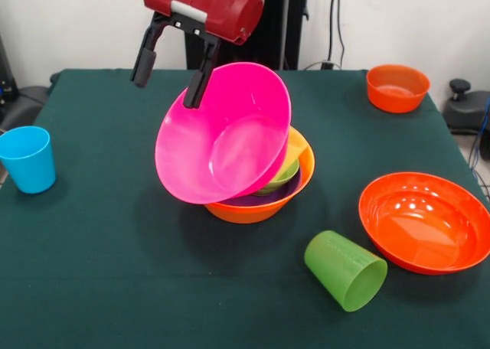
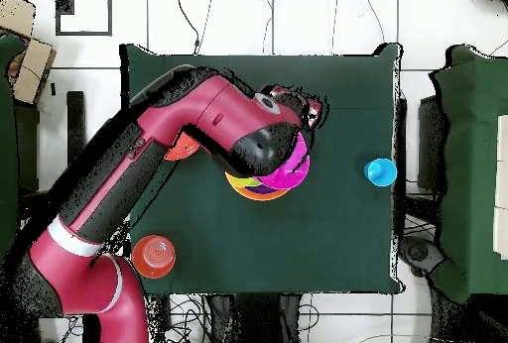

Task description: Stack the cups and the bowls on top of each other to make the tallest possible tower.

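Lime green cup [image 1: 346,270]: nearest to us in the front view, it lies tipped on its side on the bench [image 1: 99,288], mouth toward the right.
Shallow red-orange bowl [image 1: 426,221]: we see it upright just beside that cup, further right.
Blue cup [image 1: 27,159]: it stands upright at the left edge, well apart from the rest.
Tower [image 1: 264,203]: at mid-bench sits the large orange bowl, with a purple bowl, a small green bowl and a yellow cup [image 1: 295,145] nested inside — only slivers of them show.
Pink bowl [image 1: 226,135]: it is steeply tilted, its hollow facing us, its lower rim resting against the tower's left side.
Claw [image 1: 169,75]: its fingers are spread; one finger hangs in the air in front of the pink bowl's top rim and the other hangs clear outside, so we judge it released rather than pinching.
Small orange bowl [image 1: 397,87]: it stands upright at the far right corner.
Step in hand: we judge that the pink bowl is being added to the tower, though it leans badly.
Next move: it calls for levelling or reseating the pink bowl — otherwise it may slide off.
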`<state>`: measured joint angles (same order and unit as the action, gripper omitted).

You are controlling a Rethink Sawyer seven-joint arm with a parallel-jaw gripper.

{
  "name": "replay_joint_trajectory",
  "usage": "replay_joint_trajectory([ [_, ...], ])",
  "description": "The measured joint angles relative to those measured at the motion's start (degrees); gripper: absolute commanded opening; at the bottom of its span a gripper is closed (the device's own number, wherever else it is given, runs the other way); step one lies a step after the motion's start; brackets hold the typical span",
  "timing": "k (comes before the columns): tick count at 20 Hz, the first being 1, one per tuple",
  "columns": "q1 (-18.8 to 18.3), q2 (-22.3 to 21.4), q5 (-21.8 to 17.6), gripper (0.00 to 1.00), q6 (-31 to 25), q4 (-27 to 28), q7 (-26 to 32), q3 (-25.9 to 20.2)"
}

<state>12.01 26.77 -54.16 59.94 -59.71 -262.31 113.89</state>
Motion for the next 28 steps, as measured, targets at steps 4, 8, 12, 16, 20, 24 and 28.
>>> replay_joint_trajectory([
  [4, 0.0, -0.1, 0.0, 1.0, 0.0, 0.3, 0.0, -0.4],
  [8, 0.0, -0.3, 0.0, 1.0, 0.0, 0.4, 0.0, -0.6],
  [12, 0.1, -0.7, 0.0, 1.0, 0.0, 0.4, 0.0, -0.7],
  [16, 0.4, -1.1, 0.0, 1.0, 0.0, 0.4, 0.0, -0.7],
  [20, 0.6, -1.1, 0.0, 1.0, 0.0, 0.4, 0.0, -0.7],
  [24, 1.3, -1.4, 0.0, 1.0, 0.8, 0.4, 0.0, -1.3],
  [28, 2.3, -2.2, 0.0, 1.0, 2.3, 0.4, 0.0, -2.1],
])
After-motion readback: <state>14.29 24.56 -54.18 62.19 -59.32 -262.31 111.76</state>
